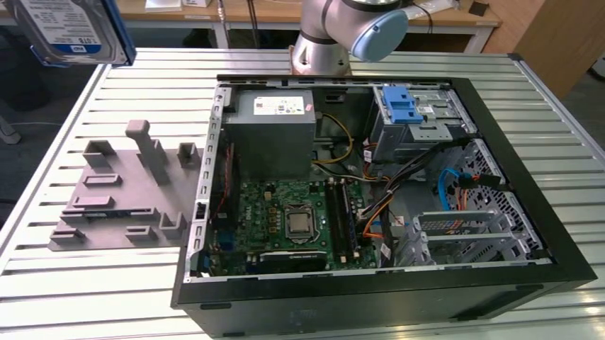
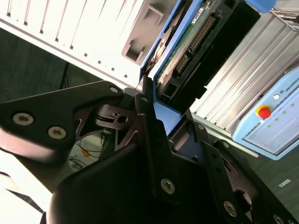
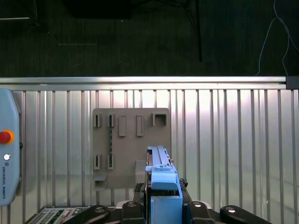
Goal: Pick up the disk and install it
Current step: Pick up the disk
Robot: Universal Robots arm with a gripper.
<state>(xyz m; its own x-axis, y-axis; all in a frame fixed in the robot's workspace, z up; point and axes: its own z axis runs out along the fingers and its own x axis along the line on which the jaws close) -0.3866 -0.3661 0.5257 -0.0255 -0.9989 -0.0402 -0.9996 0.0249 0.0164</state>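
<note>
The disk, a silver drive with a white-and-blue label in a blue carrier, hangs high in the air at the exterior view's far left, above the table's back corner. In the second wrist view the disk shows its circuit-board side and connector, with my gripper shut on the blue carrier's end. The first wrist view looks along the disk edge-on, clamped by the gripper, above a grey fixture plate.
An open computer case lies on the slatted metal table, with a grey power-supply box and a blue latch on a metal cage inside. The grey fixture plate lies beside the case. A control pendant hangs at the table's side.
</note>
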